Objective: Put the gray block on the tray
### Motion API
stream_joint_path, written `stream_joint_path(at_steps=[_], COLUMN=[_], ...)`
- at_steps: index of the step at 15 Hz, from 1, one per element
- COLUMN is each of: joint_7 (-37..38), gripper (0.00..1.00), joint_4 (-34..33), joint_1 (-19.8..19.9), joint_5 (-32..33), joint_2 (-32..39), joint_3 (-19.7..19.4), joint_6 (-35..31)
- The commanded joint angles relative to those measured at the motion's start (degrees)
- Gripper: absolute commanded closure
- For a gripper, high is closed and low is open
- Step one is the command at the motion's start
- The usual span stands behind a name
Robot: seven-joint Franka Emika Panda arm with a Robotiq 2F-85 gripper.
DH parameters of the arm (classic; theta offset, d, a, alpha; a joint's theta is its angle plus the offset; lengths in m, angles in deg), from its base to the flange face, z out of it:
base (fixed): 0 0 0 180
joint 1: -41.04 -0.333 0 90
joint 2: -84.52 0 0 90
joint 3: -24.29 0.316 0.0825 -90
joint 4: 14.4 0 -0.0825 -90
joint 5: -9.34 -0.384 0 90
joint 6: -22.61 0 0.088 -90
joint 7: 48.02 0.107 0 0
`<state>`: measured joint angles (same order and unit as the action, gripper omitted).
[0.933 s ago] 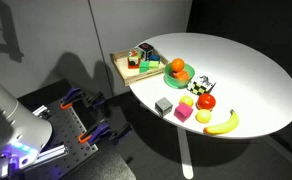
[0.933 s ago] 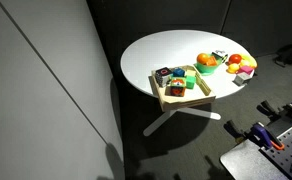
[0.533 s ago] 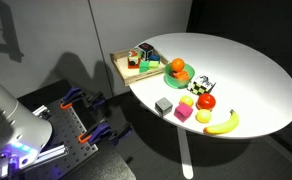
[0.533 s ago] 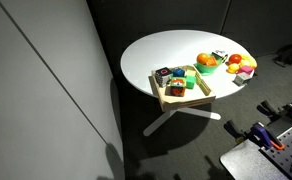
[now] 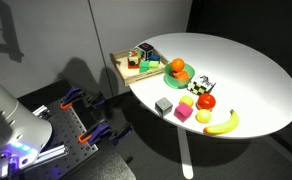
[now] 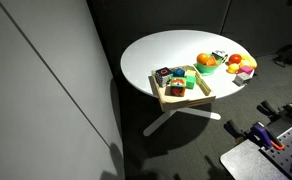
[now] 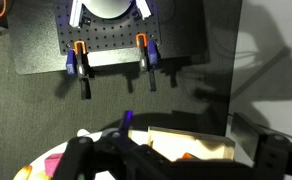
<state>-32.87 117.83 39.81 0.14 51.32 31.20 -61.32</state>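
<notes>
jaws open, empty | small gray cube (image 5: pixel 164 104) on round white desk (image 5: pixel 246 70), well apart from jaws | square light-wood tray (image 7: pixel 201 152) beyond jaws

Camera positions:
- In an exterior view, looking steeply down, fairly near, on the white round table (image 5: pixel 241 75) filling centre and right.
- In an exterior view, looking down from farther off, the table (image 6: pixel 171 50) sitting upper right.
- Wrist view, facing downward.
- All three are sharing the tray (image 5: pixel 120 64) (image 6: pixel 167 100) (image 7: pixel 201 150).
</notes>
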Motion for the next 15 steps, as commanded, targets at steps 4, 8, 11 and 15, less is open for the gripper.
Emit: stream_joint_path(at_steps=[4,8,11,15], joint_7=[0.0,-0.2,-0.2,-0.7], gripper=[0.00,0.00,0.00,0.00], joint_4=[4.3,7.7,10.4,13.2], joint_1=[1.8,2.6,3.3,4.4], joint_5=[2.9,5.5,7.5,8.9], joint_2=[0.7,1.8,2.9,5.0], joint_3=[-0.4,-1.1,-1.8,-3.6], joint_6=[-9.4,-16.2,-21.5,-28.1])
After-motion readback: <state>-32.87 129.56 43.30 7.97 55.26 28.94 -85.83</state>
